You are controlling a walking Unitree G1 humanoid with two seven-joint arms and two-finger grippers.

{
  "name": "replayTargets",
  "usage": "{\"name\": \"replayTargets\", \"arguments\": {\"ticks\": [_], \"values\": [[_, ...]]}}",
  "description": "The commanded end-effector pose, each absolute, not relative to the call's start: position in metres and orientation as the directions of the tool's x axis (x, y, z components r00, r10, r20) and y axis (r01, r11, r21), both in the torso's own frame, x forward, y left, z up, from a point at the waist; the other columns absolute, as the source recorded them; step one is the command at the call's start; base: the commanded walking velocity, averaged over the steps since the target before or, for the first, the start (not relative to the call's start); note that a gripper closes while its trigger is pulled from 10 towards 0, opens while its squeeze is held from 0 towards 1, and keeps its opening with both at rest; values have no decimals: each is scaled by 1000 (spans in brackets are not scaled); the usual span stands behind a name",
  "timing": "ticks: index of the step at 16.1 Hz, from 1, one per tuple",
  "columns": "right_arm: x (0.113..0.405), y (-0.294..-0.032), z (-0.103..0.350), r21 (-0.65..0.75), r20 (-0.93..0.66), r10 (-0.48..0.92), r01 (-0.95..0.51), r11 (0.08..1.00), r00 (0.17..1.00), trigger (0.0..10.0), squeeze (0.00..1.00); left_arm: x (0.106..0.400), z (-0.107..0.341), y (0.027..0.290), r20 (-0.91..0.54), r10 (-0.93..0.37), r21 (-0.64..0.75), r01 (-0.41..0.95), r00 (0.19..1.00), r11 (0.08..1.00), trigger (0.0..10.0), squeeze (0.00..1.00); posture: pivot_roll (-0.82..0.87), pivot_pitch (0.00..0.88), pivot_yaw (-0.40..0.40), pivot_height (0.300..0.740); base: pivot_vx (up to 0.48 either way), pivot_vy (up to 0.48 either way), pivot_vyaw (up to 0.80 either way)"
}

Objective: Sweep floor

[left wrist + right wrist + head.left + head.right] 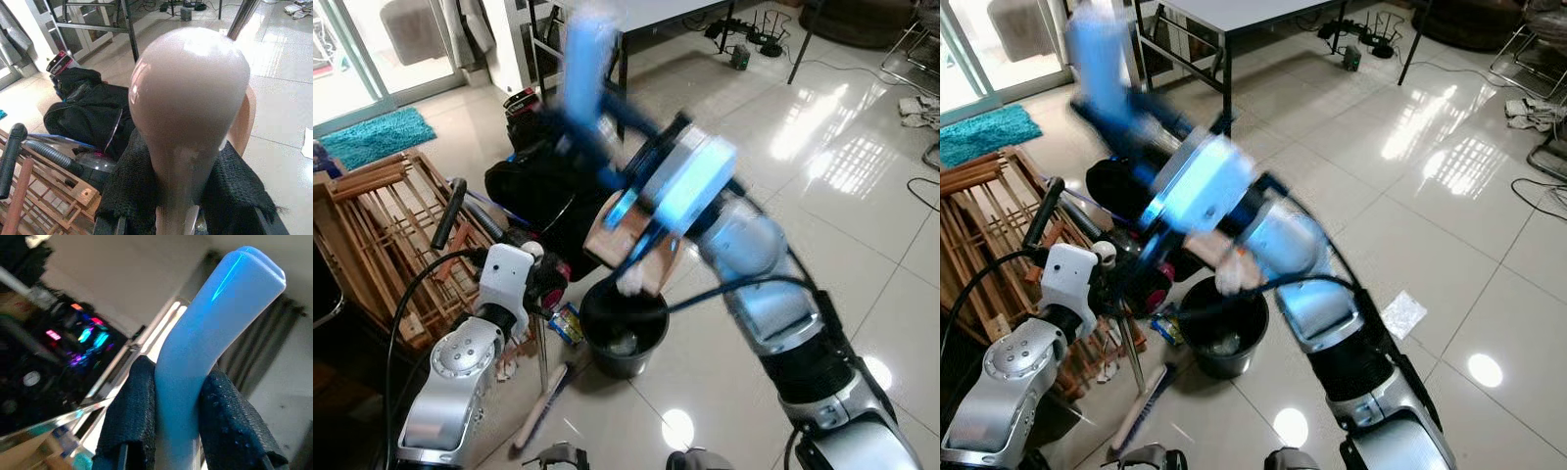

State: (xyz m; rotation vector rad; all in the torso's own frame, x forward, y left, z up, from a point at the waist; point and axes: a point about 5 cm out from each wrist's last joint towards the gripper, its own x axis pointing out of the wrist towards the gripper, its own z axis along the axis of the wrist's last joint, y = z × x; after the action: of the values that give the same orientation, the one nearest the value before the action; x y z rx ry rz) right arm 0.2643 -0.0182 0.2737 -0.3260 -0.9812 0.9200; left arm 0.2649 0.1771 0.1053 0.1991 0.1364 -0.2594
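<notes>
Below the right gripper (599, 119), in the left eye view, hangs a tan dustpan (612, 235), tipped over a black bin (625, 343). Above that gripper rises the pan's blue handle (585, 59), steep and blurred. Below the left gripper (544, 284) drops a thin broom (541, 364), near upright, head on the floor just beside the bin. Beyond both grippers lies a black bag (533, 191).

Right eye view: same layout, bin below the right arm, broom head down under the left gripper.

Left wrist view: black fingers (129, 196) pressed together on the broom's rounded pinkish knob (188, 98), so clamped on it. Just behind the knob shows the dustpan's tan edge, with the bag farther off to one side.

Right wrist view: padded fingers (128, 411) closed tight against both sides of the blue handle, its long axis running straight out from the grip.

Judged from this: emptying the pan into the bin. Turns on keeping the pan's mouth directly under the right gripper and over the bin's opening. For sweeping after that, left gripper nearer the floor, broom already hanging down from it.
</notes>
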Motion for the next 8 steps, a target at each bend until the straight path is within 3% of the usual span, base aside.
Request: {"name": "replayTargets", "arguments": {"ticks": [1, 5, 7, 8], "values": [[257, -14, 275, -664, 562, 810, -494, 562, 166, 10000, 0, 267, 110, 176, -130, -244, 202, 266, 961, 942, 10000, 0, -72, 79, 0, 740, 0, 0, 0], [258, -14, 271, -705, 529, 831, -458, 542, 170, 10000, 0, 268, 110, 174, -129, -248, 198, 270, 960, 942, 10000, 0, -76, 76, 1, 740, 0, 0, 0], [272, -30, 279, -685, 553, 785, -384, 620, 280, 10000, 0, 269, 109, 171, -133, -257, 190, 280, 957, 941, 10000, 0, -77, 74, -1, 740, 0, 0, 0], [283, -46, 286, -645, 577, 725, -336, 687, 376, 10000, 0, 269, 108, 170, -133, -260, 194, 282, 956, 939, 10000, 0, -79, 73, 0, 740, 0, 0, 0]]}}
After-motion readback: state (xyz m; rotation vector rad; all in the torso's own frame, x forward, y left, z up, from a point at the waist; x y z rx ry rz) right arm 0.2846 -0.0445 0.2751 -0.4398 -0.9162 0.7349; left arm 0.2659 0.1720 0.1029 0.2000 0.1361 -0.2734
